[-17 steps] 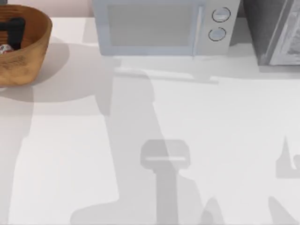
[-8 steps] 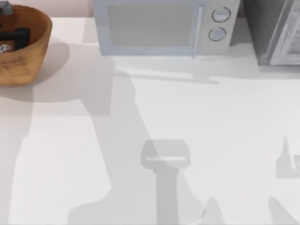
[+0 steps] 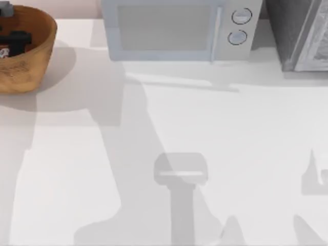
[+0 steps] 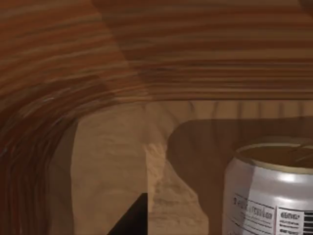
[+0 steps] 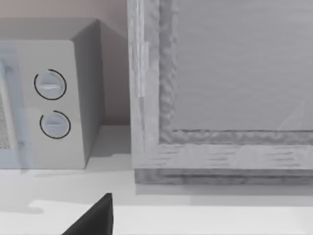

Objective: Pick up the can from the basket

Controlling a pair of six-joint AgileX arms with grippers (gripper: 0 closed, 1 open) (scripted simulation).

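The basket (image 3: 31, 56) is cut off at the bench's (image 3: 205, 154) far left edge, hiding most of the can (image 3: 4, 53) inside. The left tool (image 3: 15, 40), dark above the can, has shifted slightly left since half a second ago; I cannot tell its opening

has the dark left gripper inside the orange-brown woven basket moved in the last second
Yes. In the top view the left gripper has shifted toward the basket's near wall, away from the far rim, compared with a second ago.

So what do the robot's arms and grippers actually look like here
Little of them shows. Over the basket at the table's far left, the left gripper is a black, blocky piece with a pale grey part behind it. In each wrist view a finger appears as a flat black wedge. No cables or markings can be made out.
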